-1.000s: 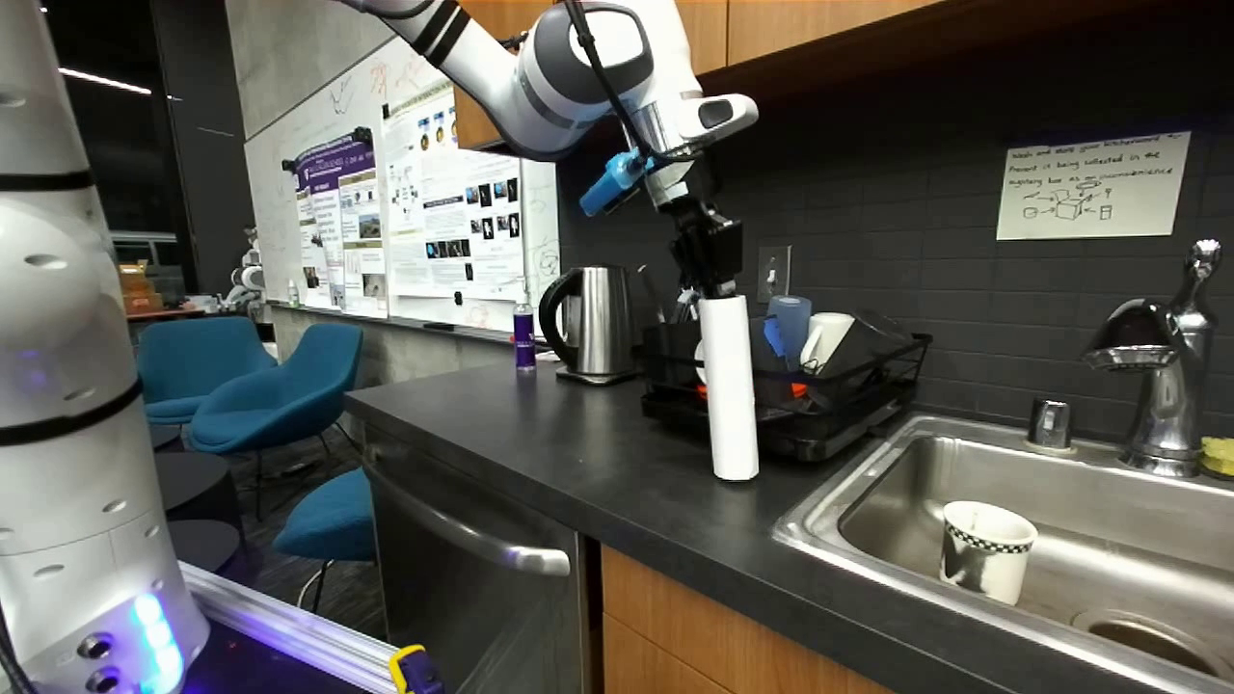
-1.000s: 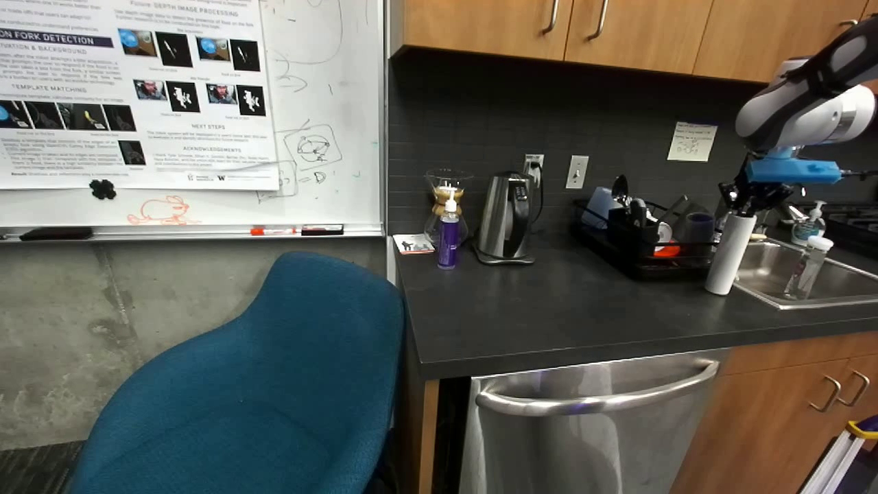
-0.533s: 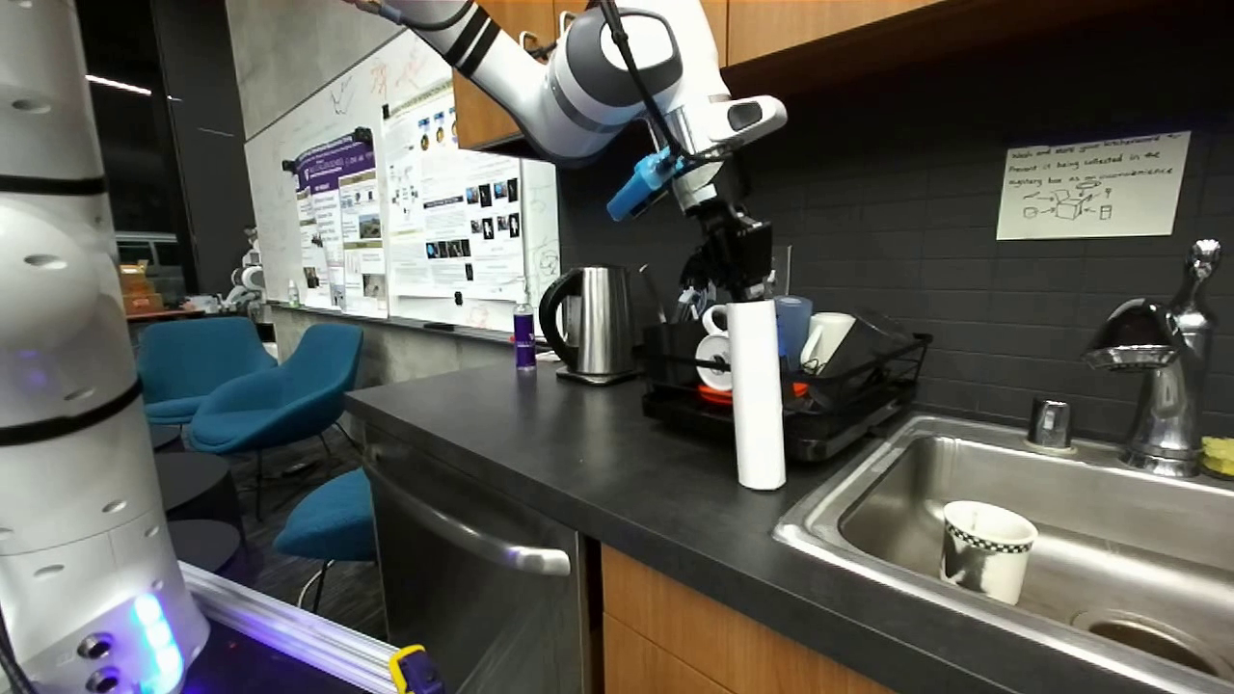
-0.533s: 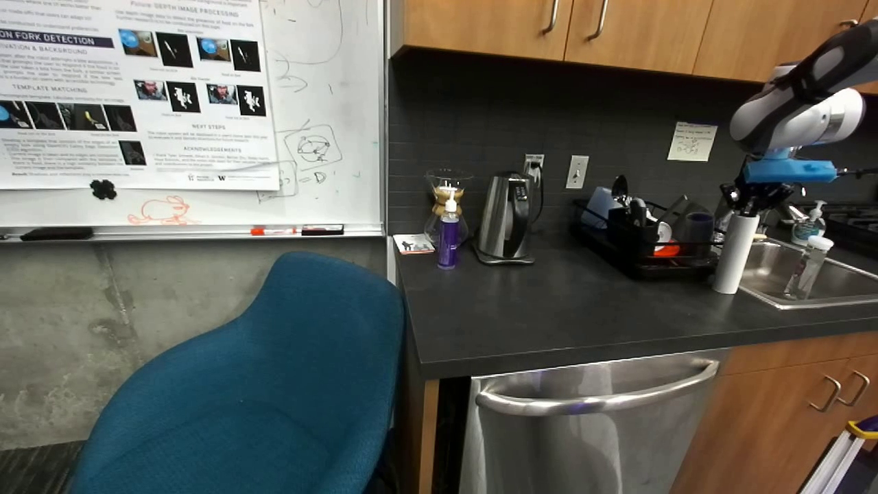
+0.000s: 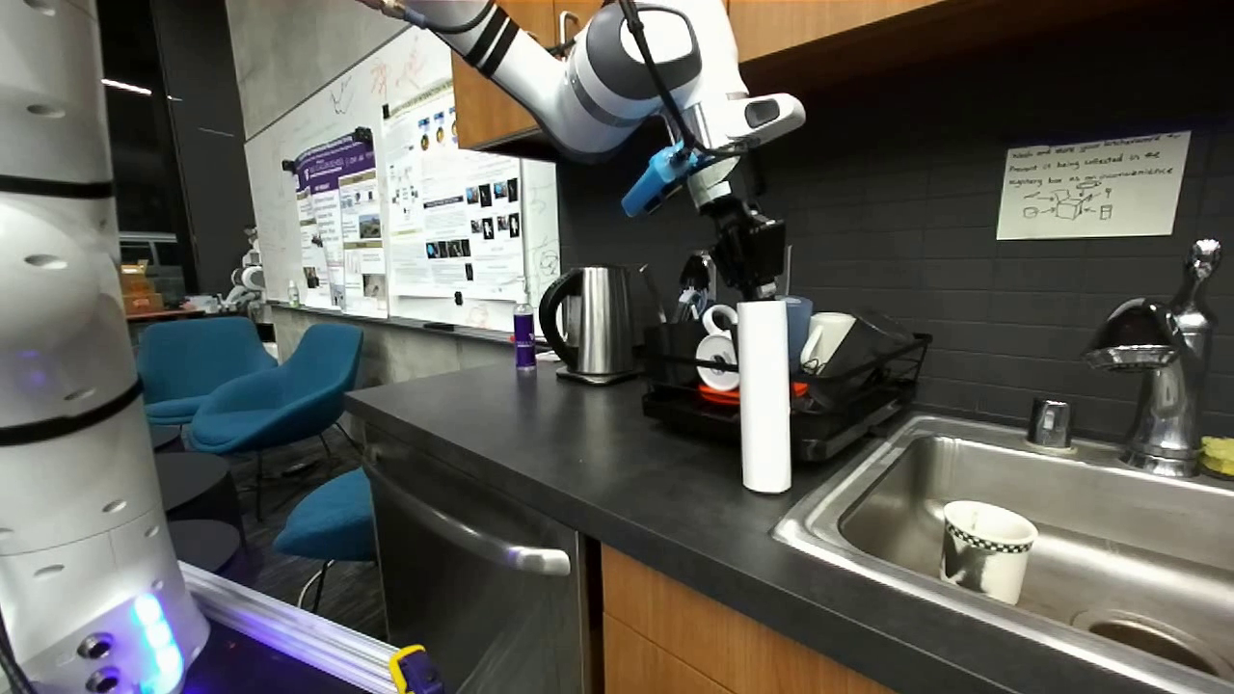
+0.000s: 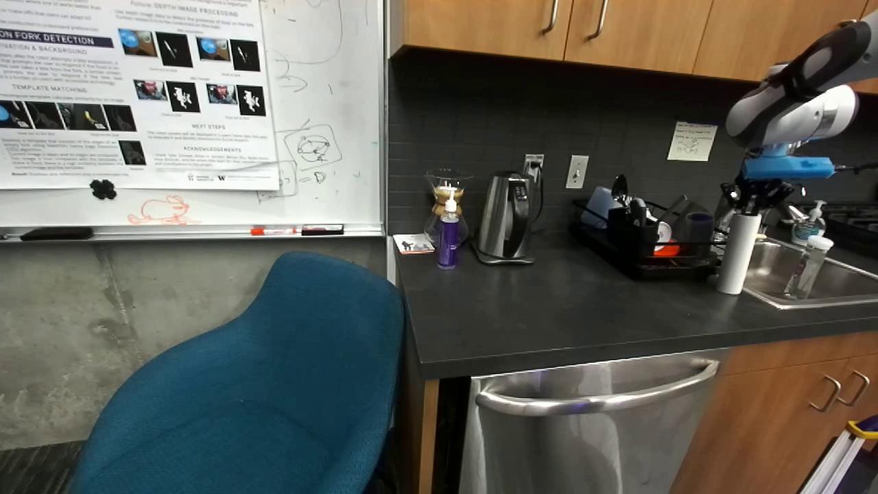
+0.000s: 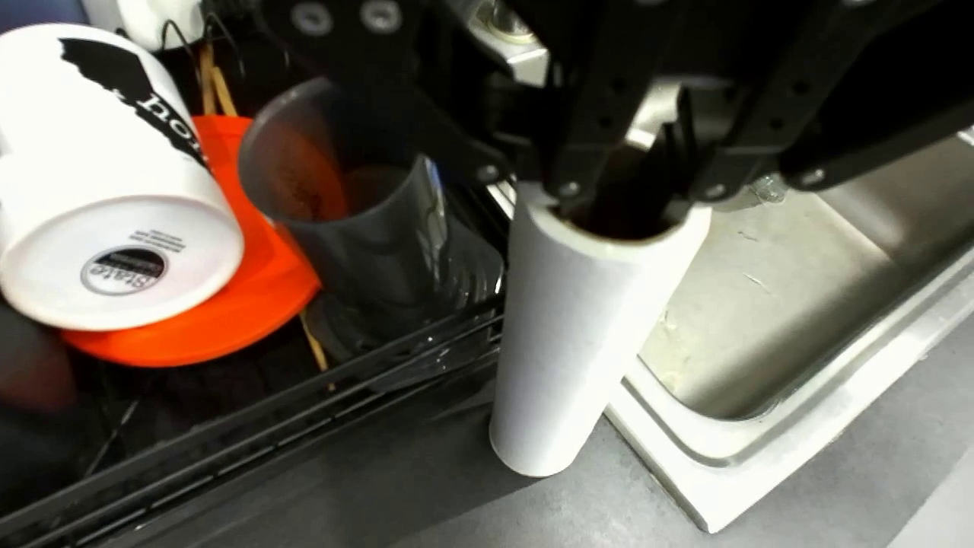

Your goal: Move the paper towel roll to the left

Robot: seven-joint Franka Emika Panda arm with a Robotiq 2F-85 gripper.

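Paper towel roll (image 5: 766,405): nearly upright, just left of the sink (image 5: 815,516).
Tool (image 7: 641,186): at the roll's hollow top; holding it.
Dish rack (image 6: 648,269): pass along its near side, slowly; a snag would probably topple something so slim.
Tabletop (image 6: 549,302): head left towards the kettle (image 6: 504,216), base low and level.

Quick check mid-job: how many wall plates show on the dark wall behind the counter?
2, both in an exterior view: a plugged plate behind the kettle, and a bare plate farther right. The arm may hide more.
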